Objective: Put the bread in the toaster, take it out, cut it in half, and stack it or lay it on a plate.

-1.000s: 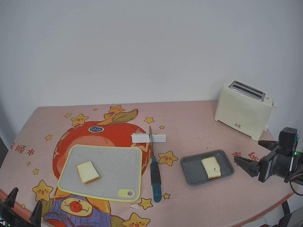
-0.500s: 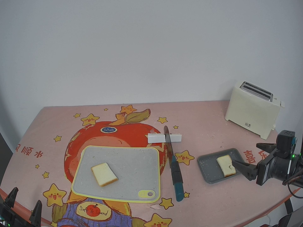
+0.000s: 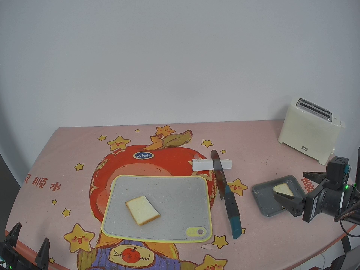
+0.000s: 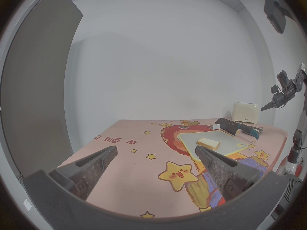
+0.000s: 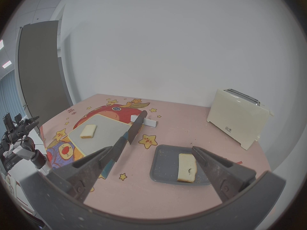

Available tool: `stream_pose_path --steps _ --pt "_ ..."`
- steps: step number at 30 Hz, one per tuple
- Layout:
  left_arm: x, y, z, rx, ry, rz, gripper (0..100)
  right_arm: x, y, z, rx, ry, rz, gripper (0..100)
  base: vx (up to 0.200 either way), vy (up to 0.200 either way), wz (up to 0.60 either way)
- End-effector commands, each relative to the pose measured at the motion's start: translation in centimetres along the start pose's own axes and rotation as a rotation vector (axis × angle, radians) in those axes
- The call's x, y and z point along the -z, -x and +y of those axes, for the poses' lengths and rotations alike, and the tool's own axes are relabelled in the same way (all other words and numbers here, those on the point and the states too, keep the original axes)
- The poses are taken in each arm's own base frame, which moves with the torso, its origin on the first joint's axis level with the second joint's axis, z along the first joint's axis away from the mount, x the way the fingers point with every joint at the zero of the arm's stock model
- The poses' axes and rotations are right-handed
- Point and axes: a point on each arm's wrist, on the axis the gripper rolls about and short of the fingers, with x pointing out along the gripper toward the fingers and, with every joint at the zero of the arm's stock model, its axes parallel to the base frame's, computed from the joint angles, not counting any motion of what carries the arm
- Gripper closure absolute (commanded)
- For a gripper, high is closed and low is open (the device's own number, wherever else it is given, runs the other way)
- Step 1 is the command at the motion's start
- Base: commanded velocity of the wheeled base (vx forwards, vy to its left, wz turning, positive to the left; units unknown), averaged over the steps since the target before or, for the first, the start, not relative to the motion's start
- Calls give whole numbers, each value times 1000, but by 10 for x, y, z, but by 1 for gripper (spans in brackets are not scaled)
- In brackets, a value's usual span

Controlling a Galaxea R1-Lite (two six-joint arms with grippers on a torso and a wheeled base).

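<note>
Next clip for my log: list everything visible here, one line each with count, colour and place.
rectangular cutting board: 1, grey with yellow-green rim, table centre-left
bread slice on the board: 1, pale with tan crust, lying flat
shallow rectangular tray: 1, dark grey, right of the knife
bread slice in the tray: 1, pale, lying flat
kitchen knife: 1, dark blade and teal handle, between board and tray, blade on the block
small block: 1, white, behind the board
two-slot toaster: 1, cream, far right
table: 1, pink with apple cartoon
left gripper: 1, black, open, near left edge
right gripper: 1, black, open, by the tray
</note>
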Motion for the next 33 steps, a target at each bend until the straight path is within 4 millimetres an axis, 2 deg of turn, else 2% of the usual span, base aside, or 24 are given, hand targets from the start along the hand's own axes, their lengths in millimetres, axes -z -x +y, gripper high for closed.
stream_pose_path --steps 1,7,19,22,28,33 --pt "5 -1 0 -1 0 18 0 0 -1 1 -1 4 4 0 0 200 0" --pt "5 -1 0 -1 0 20 0 1 -1 2 -8 8 5 0 0 0 0" --pt "5 -1 0 1 0 18 0 3 -2 3 -13 22 18 0 0 200 0" --pt "5 -1 0 1 0 17 0 4 -2 3 -13 25 20 0 0 0 0" --pt "5 -1 0 -1 0 18 0 5 -2 4 -13 28 24 0 0 200 0" --pt "5 -1 0 -1 0 18 0 6 -3 4 -13 29 27 0 0 0 0"
